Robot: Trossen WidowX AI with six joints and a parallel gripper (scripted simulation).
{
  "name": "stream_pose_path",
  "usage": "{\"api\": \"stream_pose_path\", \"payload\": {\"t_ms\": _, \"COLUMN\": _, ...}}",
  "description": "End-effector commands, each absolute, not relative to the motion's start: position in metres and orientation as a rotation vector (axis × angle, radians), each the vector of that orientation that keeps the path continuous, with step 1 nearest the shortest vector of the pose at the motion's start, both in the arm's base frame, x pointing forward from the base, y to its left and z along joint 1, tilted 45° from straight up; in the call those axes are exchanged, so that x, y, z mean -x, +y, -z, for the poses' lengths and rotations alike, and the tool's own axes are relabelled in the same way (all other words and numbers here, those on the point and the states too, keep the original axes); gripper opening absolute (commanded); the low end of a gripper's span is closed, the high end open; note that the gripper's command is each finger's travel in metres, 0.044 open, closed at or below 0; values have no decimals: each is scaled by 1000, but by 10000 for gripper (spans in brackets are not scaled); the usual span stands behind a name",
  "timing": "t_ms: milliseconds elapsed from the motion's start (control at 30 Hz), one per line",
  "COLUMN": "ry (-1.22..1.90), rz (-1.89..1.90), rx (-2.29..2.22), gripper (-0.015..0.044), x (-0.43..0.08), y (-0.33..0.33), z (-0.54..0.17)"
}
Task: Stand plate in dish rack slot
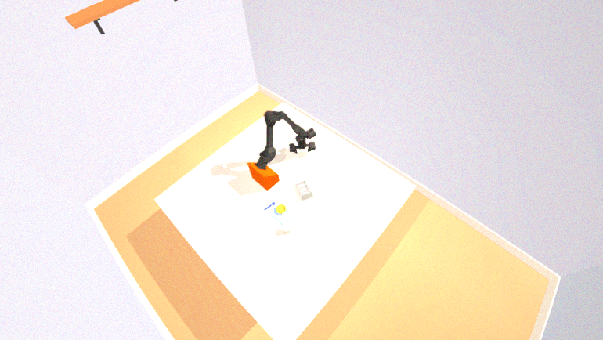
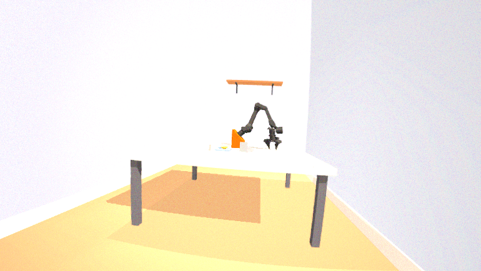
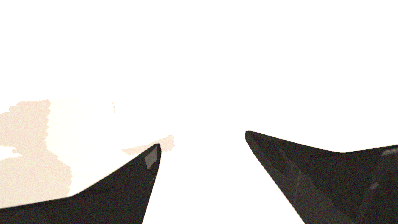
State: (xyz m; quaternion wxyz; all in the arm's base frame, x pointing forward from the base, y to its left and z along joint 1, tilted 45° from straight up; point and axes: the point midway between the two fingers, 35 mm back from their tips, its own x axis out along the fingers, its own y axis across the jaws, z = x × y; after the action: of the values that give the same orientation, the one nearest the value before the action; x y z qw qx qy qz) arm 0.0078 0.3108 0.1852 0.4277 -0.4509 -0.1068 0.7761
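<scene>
The dish rack (image 1: 303,190) (image 2: 243,147) looks like a small pale grey block with fine lines on top, right of the orange arm base. A small yellow round piece (image 1: 280,208) (image 2: 223,147) sits over a light blue round edge (image 1: 276,211). I cannot tell whether either is the plate; no other plate can be made out against the overexposed white. My gripper (image 1: 302,150) (image 2: 272,148) (image 3: 203,141) is open, with nothing between its fingers. It points down low over the table, beyond the rack in the top view and right of it in the exterior view.
The orange base (image 1: 264,176) (image 2: 236,139) stands on the white table (image 1: 337,236) (image 2: 202,160). A small blue utensil-like piece (image 1: 269,206) lies beside the yellow piece. A pale brown patch (image 1: 282,232) shows farther forward. An orange shelf (image 1: 101,12) (image 2: 254,82) hangs on the wall.
</scene>
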Motion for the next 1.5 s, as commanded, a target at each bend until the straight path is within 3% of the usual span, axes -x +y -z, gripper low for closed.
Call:
{"api": "stream_pose_path", "payload": {"t_ms": 0, "ry": -159, "rz": -1871, "rx": 1112, "gripper": 400, "x": -35, "y": 314, "z": -183}}
{"api": "stream_pose_path", "payload": {"t_ms": 633, "ry": 424, "rz": -1605, "rx": 1022, "gripper": 400, "x": -172, "y": 276, "z": -137}}
{"api": "stream_pose_path", "payload": {"t_ms": 1467, "ry": 1030, "rz": -1238, "rx": 617, "gripper": 400, "x": -290, "y": 137, "z": -76}}
